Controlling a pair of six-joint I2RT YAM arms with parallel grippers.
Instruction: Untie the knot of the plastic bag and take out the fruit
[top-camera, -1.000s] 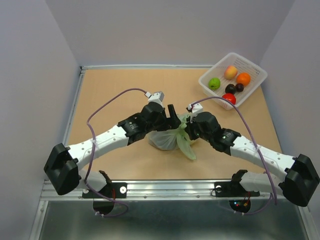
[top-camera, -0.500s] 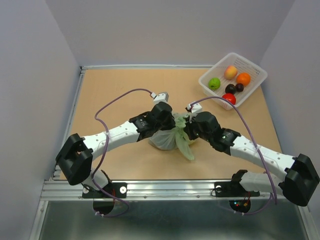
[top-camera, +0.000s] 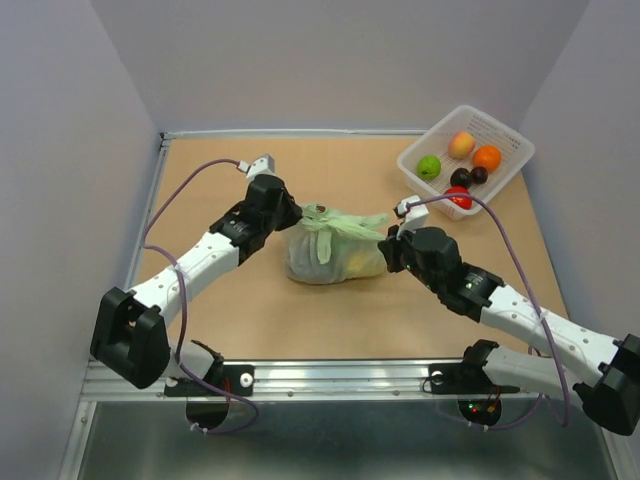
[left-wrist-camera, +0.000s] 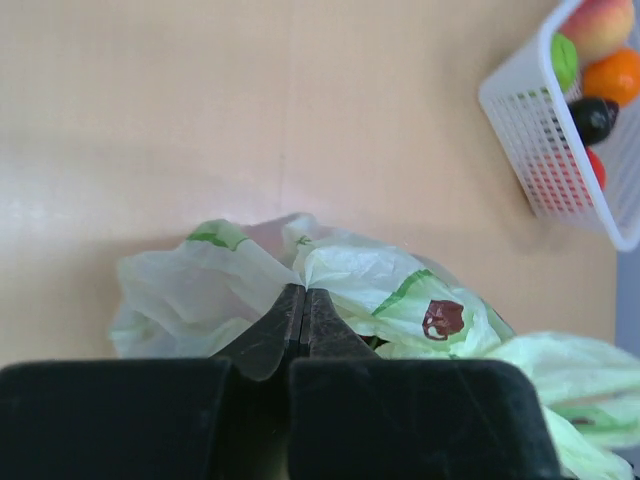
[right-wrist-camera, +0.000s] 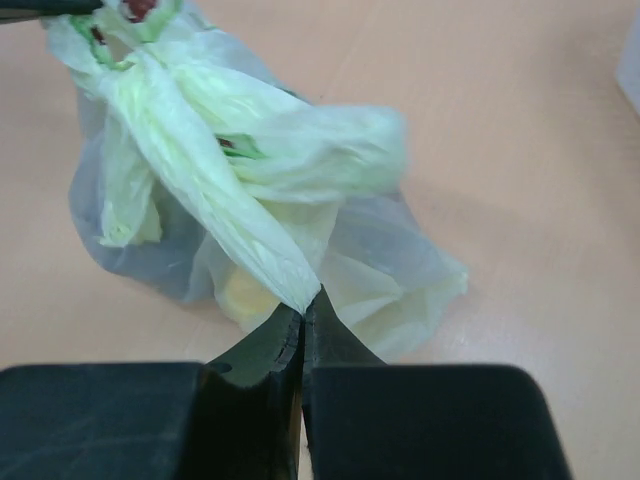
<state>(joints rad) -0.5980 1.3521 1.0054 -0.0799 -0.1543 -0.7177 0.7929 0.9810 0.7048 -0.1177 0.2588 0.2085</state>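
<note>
The plastic bag (top-camera: 322, 255) lies mid-bench (top-camera: 210, 175) with the fruit (top-camera: 352, 263) inside it. The left claw (top-camera: 293, 213) touches its far-left side, the right claw (top-camera: 386, 246) its right side. A basket (top-camera: 507, 128) holding round fruits (top-camera: 487, 157) sits far right, well apart.

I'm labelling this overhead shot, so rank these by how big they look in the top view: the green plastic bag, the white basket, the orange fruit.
1. white basket and plastic bag: too close to rank, the basket perhaps slightly bigger.
2. orange fruit: clearly smallest.
</note>
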